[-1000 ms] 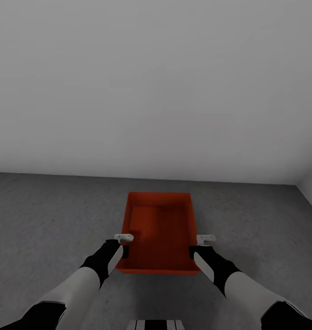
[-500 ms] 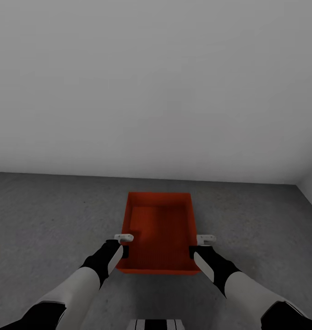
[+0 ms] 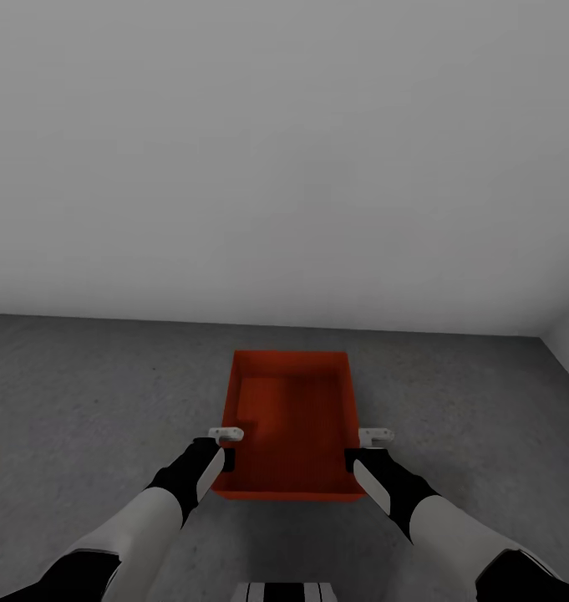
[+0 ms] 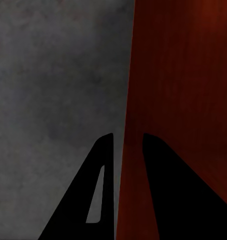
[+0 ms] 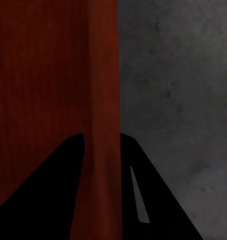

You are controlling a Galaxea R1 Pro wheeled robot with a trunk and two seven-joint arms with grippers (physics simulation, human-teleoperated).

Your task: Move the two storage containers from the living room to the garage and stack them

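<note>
Nothing has moved since the earlier frames: both arms and the bin sit exactly as they did a second ago.

Left end effector [image 3: 225,447] straddles the bin's [image 3: 294,422] left wall near the corner closest to the robot. In the left wrist view its two dark fingers [image 4: 101,192] stand close together, one outside over the concrete and one inside over the red bottom, with the wall's thin edge [image 4: 124,150] running between them. The jaws are narrow and closed on that wall.

Right end effector [image 3: 358,449] mirrors this on the right wall. In the right wrist view one finger [image 5: 53,185] lies on the inner side of the bin and the other on the outer side, with the red wall [image 5: 104,100] clamped between them; the jaws are narrow and hold it.

The orange-red bin is open-topped and empty, with its long sides running away from the robot. It is held between the two arms over the dark grey speckled floor [image 3: 83,393] of the garage; whether its base touches the concrete cannot be told. Beyond it a plain grey-white wall [image 3: 284,150] meets the floor, and a second wall begins at the far right corner.
</note>
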